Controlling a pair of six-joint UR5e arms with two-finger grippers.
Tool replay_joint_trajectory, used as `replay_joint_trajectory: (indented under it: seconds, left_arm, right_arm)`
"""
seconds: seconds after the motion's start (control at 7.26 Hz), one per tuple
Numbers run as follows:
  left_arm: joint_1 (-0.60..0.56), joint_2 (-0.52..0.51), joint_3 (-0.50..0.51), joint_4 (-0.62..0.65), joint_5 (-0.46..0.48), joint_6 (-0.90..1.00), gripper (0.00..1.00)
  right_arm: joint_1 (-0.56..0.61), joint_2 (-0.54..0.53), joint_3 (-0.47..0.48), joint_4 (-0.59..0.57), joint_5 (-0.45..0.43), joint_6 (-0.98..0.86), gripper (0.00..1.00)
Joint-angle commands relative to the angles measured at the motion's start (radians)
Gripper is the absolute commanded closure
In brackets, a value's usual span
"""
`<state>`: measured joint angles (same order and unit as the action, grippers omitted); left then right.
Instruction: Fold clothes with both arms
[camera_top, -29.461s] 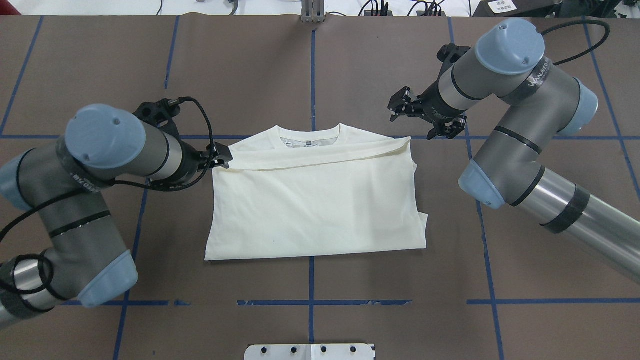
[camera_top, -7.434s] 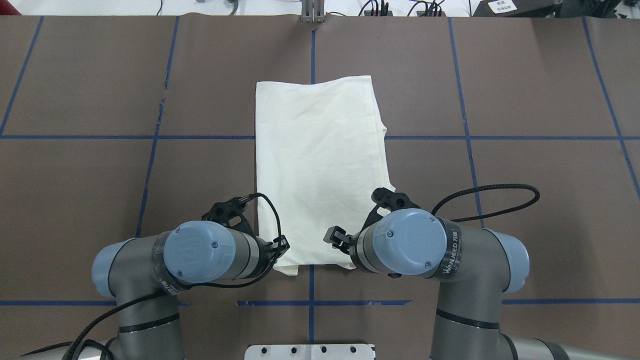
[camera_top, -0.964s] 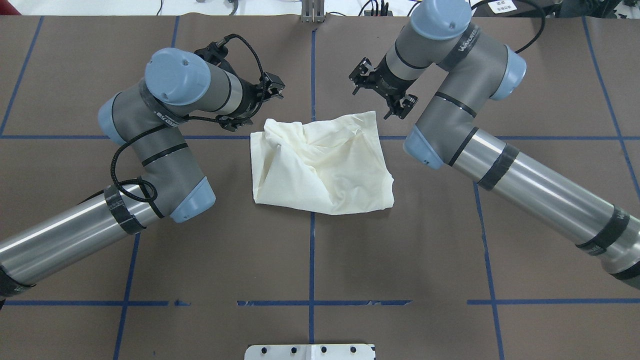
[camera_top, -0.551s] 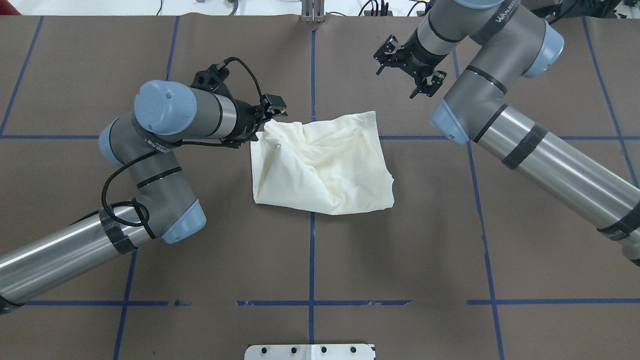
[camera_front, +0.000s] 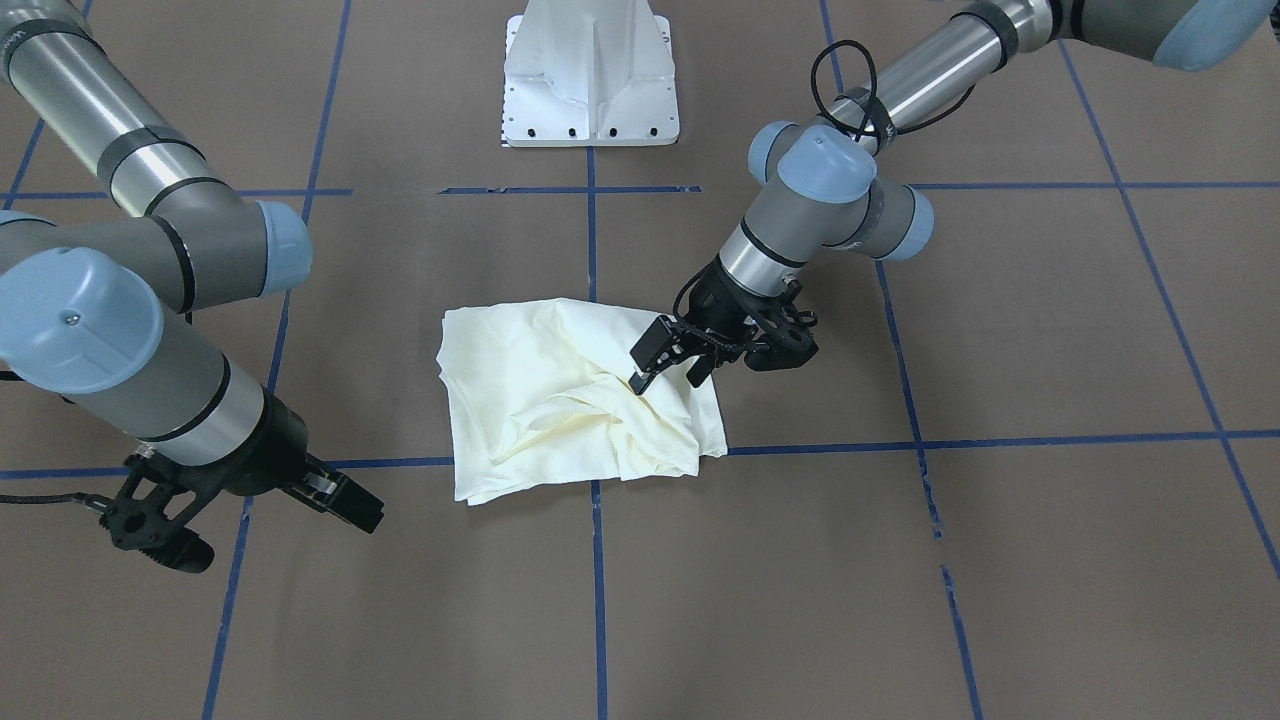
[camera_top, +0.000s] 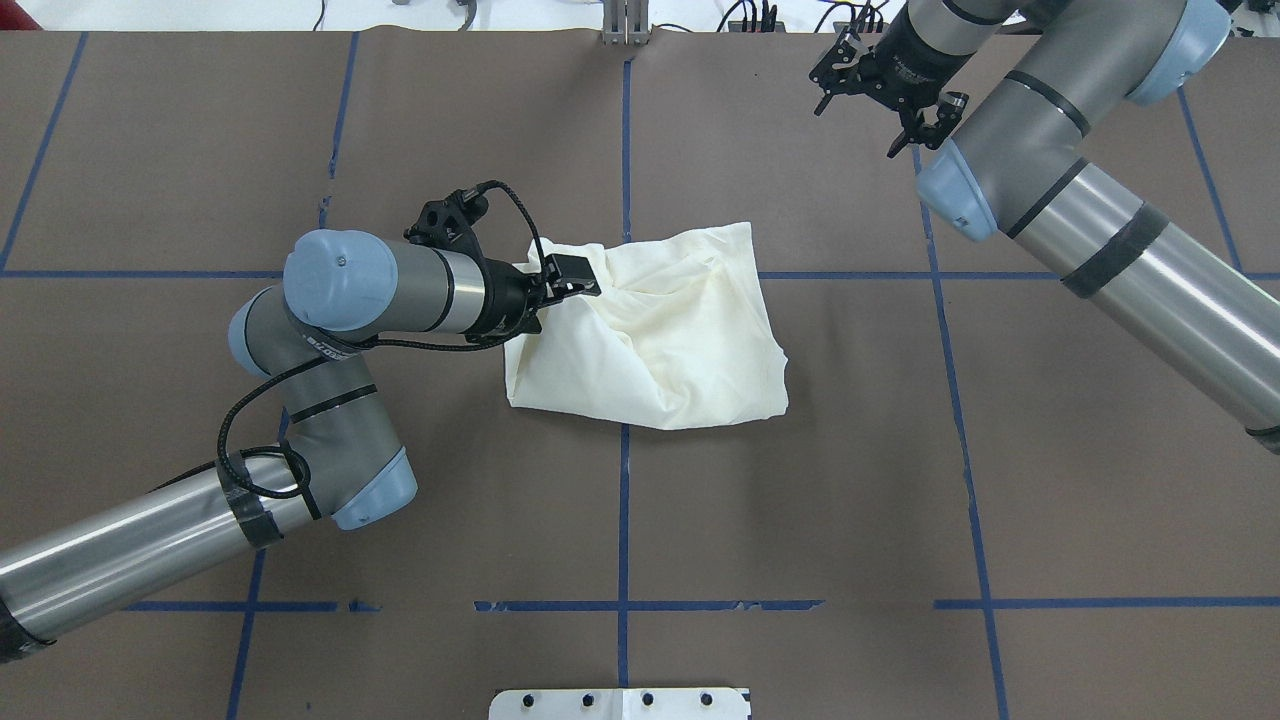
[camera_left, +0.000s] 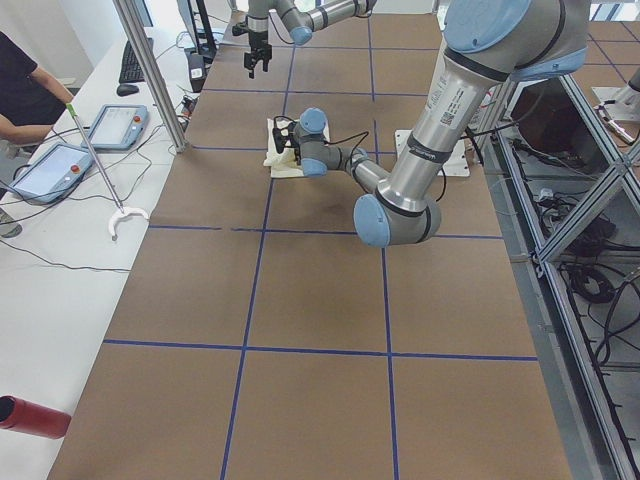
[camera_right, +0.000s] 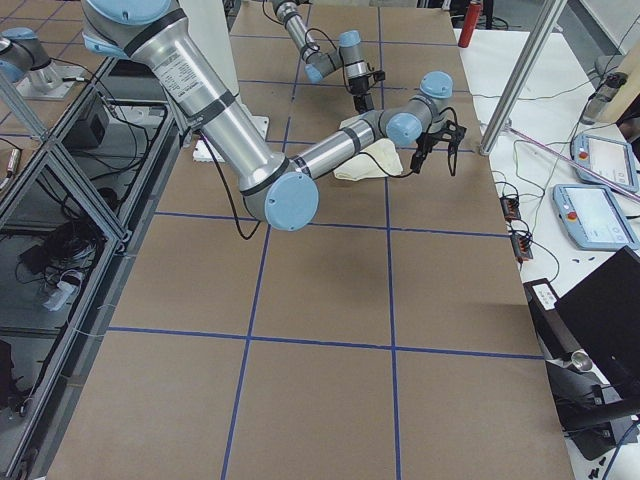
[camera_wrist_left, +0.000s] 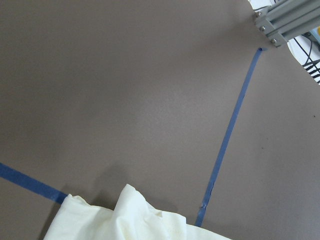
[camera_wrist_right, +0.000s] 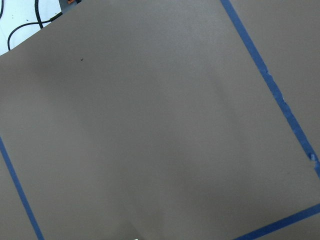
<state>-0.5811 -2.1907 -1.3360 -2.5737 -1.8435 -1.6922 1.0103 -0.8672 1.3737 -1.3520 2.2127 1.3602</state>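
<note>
- Nearest to us, the white base plate (camera_top: 620, 703) sits at the near edge of the table (camera_top: 800, 500). It is in line with the centre strip of blue tape (camera_top: 622, 520).
- The left arm (camera_top: 130, 545) comes in from the near left, bends at its elbow and reaches toward the middle of the table.
- The shirt (camera_top: 680, 340) lies in the middle of the table, crumpled into a loose, roughly square heap with plain cream cloth showing. It covers the spot where the centre tape strip meets a cross strip.
- The left gripper (camera_top: 575, 283) is over the shirt's far left corner, as the overhead view shows it. In the front-facing view we see its jaws parted, with the tips just above the wrinkled cloth (camera_front: 560, 400). We cannot tell whether any fabric sits between them.
- From the left wrist camera we see a raised fold of the shirt (camera_wrist_left: 127, 212) at the bottom edge, just beside a tape strip.
- Farthest off, the right arm (camera_top: 1150, 270) stretches to the far right part of the table.
- The right gripper (camera_top: 856, 130) is held over bare table, well apart from the shirt, with its jaws spread wide and empty. Its wrist camera shows us brown table, tape and black cables past the table's edge.
</note>
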Motion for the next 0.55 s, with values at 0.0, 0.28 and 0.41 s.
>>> replay_joint_trajectory:
  seconds: [0.0,0.28,0.41]
  left_arm:
    - [0.001,0.0,0.063,-0.114,-0.09,0.081,0.0]
    - [-0.002,-0.003,0.063,-0.183,-0.167,0.085,0.0]
    - [-0.005,-0.003,0.063,-0.219,-0.19,0.074,0.0]
  right_arm:
    - [0.01,-0.012,0.039,-0.025,0.001,-0.009,0.0]
    - [0.011,-0.012,0.053,-0.045,0.001,-0.009,0.0]
    - [0.013,-0.013,0.054,-0.047,0.001,-0.01,0.0]
